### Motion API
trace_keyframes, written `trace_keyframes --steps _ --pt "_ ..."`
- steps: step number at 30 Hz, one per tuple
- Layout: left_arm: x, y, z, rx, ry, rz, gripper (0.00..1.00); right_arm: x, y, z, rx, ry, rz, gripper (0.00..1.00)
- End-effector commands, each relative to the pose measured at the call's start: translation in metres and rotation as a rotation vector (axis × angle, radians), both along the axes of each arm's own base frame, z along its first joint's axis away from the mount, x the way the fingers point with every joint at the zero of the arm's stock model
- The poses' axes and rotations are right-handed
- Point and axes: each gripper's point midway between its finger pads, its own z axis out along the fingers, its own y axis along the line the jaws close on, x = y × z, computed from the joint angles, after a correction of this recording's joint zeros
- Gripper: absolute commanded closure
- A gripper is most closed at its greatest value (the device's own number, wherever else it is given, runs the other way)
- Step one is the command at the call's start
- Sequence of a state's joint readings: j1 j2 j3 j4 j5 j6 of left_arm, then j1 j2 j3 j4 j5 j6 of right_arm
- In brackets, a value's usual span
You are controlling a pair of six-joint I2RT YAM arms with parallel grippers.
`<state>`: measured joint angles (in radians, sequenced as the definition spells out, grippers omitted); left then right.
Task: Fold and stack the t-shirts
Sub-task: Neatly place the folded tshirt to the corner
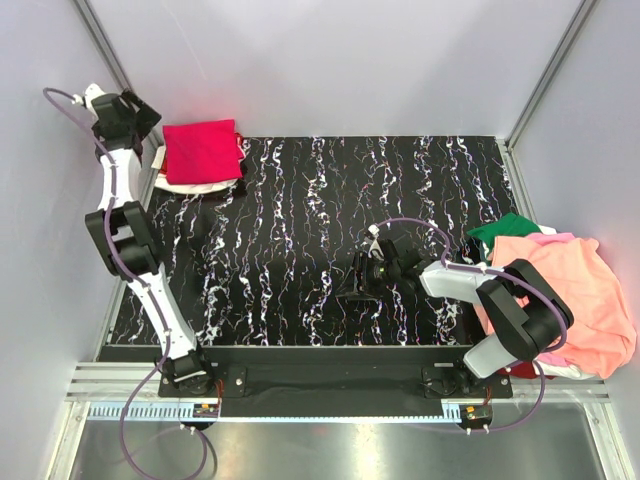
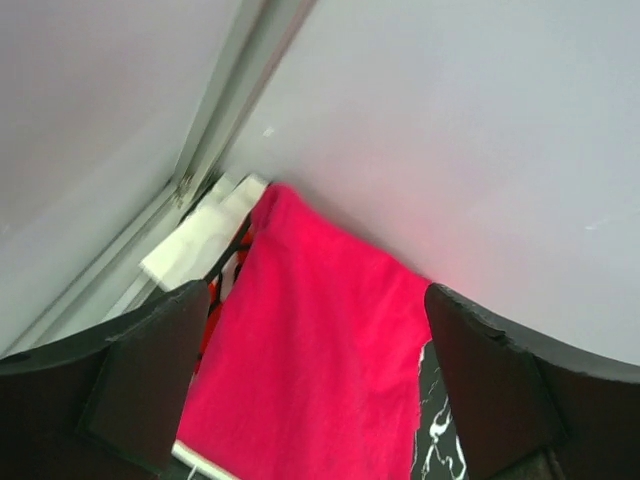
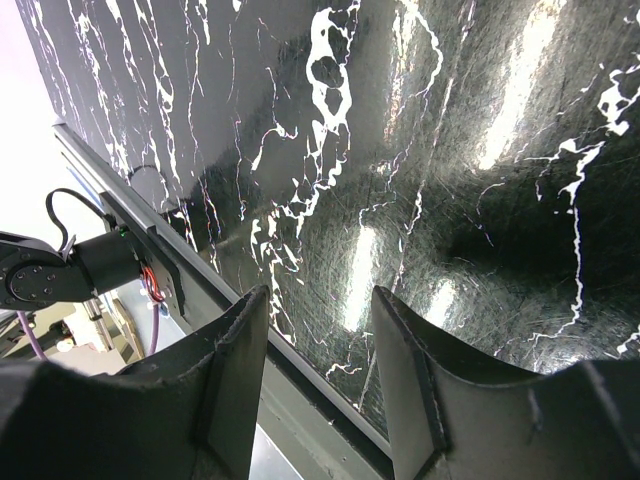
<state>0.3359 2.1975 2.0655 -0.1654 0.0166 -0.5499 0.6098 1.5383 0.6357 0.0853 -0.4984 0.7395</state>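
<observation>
A folded crimson-pink t-shirt (image 1: 202, 148) lies on top of a folded white t-shirt with red print (image 1: 196, 186) at the table's far left corner. In the left wrist view the crimson shirt (image 2: 320, 360) fills the space below my open fingers, with the white shirt's edge (image 2: 200, 245) beside it. My left gripper (image 1: 140, 117) is open and empty, raised just left of this stack. My right gripper (image 1: 362, 270) is half open and empty over the bare black table near its middle; it also shows in the right wrist view (image 3: 320, 330). A loose pile of salmon-orange (image 1: 570, 290), pink and green (image 1: 505, 230) shirts lies at the right edge.
The black marbled table top (image 1: 300, 230) is bounded by grey walls on the left, back and right. A metal rail (image 1: 330, 385) runs along the near edge, with both arm bases bolted there. The table's near edge shows in the right wrist view (image 3: 200, 290).
</observation>
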Motion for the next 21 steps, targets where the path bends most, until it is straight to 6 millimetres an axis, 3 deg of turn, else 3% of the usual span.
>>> trace_keyframes --steps 1,4,5,6,14,18,21 --pt "-0.016 -0.006 -0.055 -0.144 0.15 0.012 0.09 0.005 0.007 0.015 0.037 -0.055 0.011 0.47" --pt "-0.026 -0.011 -0.081 -0.247 0.188 0.051 0.11 0.006 0.007 0.015 0.036 -0.055 0.011 0.48" --pt "-0.034 -0.017 -0.104 -0.286 0.224 0.052 0.14 0.005 0.007 0.014 0.036 -0.053 0.013 0.48" --pt "-0.033 -0.019 -0.102 -0.307 0.199 0.056 0.16 0.005 0.007 0.015 0.038 -0.055 0.013 0.47" --pt "-0.048 -0.024 -0.142 -0.362 0.277 0.089 0.28 0.005 0.006 0.015 0.038 -0.059 0.014 0.48" --pt "-0.046 -0.023 -0.144 -0.354 0.275 0.087 0.29 0.005 0.006 0.016 0.039 -0.06 0.014 0.47" --pt "-0.042 -0.022 -0.153 -0.355 0.294 0.087 0.37 0.005 0.006 0.015 0.038 -0.056 0.014 0.47"
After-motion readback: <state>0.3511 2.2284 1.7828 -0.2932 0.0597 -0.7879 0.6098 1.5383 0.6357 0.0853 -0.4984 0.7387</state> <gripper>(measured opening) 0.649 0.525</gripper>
